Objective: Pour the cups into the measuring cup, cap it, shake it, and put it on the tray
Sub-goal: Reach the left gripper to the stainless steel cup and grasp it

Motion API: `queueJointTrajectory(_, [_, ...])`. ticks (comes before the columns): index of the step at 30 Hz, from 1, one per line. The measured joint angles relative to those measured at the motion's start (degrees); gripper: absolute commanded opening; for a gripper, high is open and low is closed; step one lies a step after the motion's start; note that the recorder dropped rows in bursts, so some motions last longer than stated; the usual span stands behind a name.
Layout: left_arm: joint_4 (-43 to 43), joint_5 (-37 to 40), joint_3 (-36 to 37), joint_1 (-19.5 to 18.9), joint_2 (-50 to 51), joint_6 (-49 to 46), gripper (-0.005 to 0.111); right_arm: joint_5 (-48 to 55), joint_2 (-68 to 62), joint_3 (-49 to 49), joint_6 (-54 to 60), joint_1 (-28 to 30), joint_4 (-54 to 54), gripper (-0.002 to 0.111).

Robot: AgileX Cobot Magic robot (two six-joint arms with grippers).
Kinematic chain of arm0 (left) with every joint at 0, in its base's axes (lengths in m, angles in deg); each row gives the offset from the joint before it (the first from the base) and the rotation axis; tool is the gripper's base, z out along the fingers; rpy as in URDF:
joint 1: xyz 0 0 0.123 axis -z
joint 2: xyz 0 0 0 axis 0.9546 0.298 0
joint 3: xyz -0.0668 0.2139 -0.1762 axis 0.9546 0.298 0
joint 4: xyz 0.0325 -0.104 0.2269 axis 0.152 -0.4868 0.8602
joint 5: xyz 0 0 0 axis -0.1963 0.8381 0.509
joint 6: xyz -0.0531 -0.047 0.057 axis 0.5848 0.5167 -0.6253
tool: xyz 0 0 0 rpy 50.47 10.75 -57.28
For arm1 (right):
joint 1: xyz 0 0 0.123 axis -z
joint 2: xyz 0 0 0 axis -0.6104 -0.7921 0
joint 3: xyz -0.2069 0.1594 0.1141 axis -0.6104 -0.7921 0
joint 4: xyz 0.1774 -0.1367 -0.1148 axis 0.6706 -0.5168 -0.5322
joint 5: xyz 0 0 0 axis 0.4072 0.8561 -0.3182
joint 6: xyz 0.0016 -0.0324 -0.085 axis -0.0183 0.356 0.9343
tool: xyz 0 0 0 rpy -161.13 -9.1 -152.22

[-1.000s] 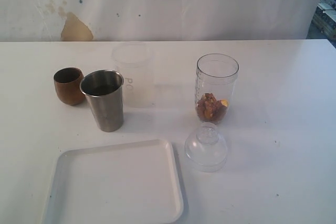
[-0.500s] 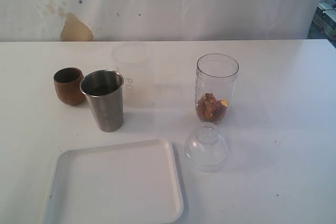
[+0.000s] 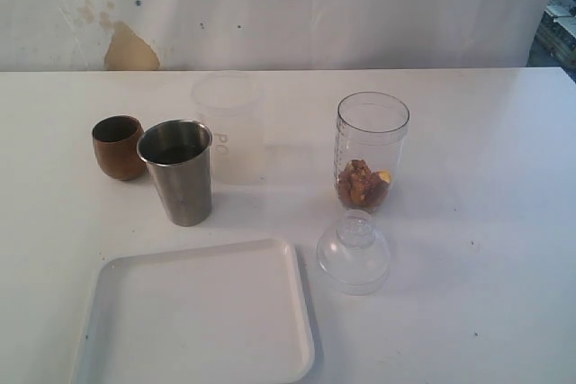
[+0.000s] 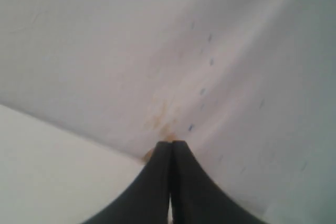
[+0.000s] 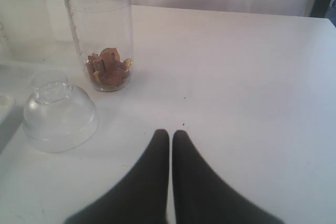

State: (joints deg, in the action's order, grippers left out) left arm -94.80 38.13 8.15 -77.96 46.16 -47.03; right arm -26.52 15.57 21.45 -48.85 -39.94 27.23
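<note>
Left hand (image 4: 170, 144) closed — empty, right hand (image 5: 170, 132) likewise

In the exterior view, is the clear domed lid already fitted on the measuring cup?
No, the domed lid rests on the table, apart from the measuring cup, whose mouth stands open.

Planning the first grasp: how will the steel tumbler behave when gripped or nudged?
The steel tumbler looks rigid, unlikely to dent when squeezed. Its smooth, tapered wall may slip downward. It stands tall on a narrower base, so a high nudge could tip it.
</note>
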Motion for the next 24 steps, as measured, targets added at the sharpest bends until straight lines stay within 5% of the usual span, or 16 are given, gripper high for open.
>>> queueJointTrajectory(5, [-2.6,-15.3,0.0,0.1,0.0,7.7,0.000,0.0,0.0,0.0,0.0,0.0,0.0,0.002])
queueJointTrajectory(8, [-0.1,-13.5,-0.3,0.1,0.4,9.6,0.000,0.0,0.0,0.0,0.0,0.0,0.0,0.002])
queueJointTrajectory(11, [15.2,-9.6,-2.6,0.1,5.3,17.1,0.003,0.0,0.0,0.0,0.0,0.0,0.0,0.002])
queueJointTrajectory(17, [50.5,-26.1,-5.4,0.2,25.0,36.8,0.053,0.0,0.0,0.0,0.0,0.0,0.0,0.002])
queueJointTrajectory(21, [57.1,-34.7,-7.0,0.3,39.9,34.9,0.099,0.0,0.0,0.0,-0.1,0.0,0.0,0.002])
queueJointTrajectory(24, [58.5,-45.1,-10.2,1.6,57.9,29.3,0.098,0.0,0.0,0.0,-0.1,0.0,0.0,0.002])
